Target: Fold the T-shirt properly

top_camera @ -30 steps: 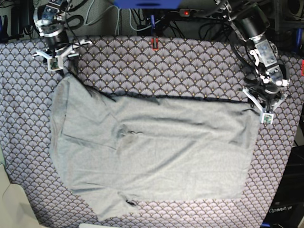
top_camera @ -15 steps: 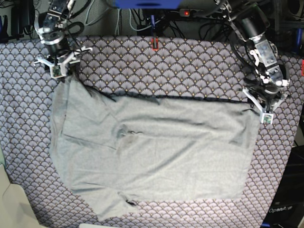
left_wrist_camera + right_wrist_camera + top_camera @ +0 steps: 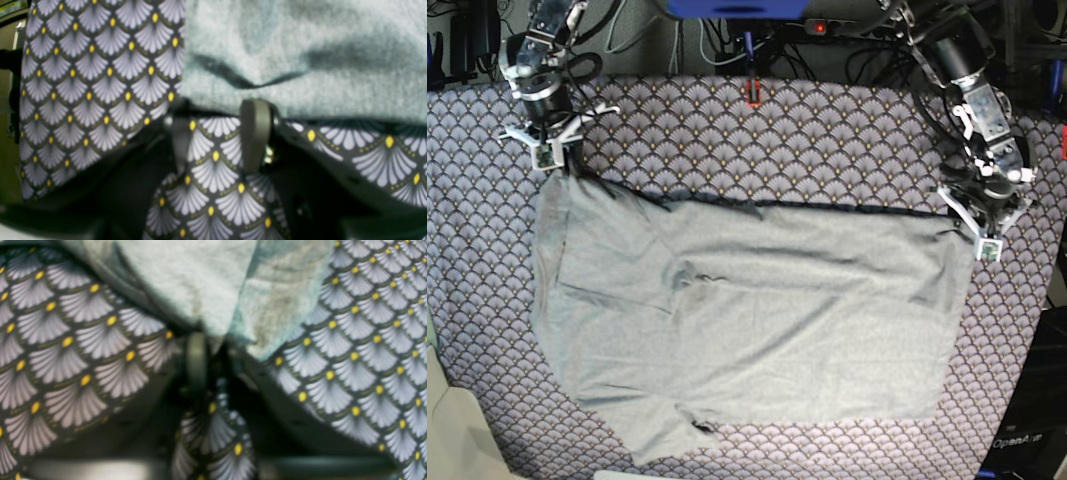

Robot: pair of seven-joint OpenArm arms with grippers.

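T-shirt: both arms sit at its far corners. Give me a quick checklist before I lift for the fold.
1. right gripper shut on the T-shirt corner: not yet; its jaws are still closing, with grey fabric at the tips.
2. left gripper gripping: not ok; its jaws stand apart at the hem, with tablecloth showing between them.
3. Tablecloth caught in the right grip: cannot tell; the close view is blurred.
4. Shirt lying flat: mostly ok, with wrinkles near the middle and a sleeve sticking out at the near edge.
5. Lift path clear: ok; only cloth lies on the table.
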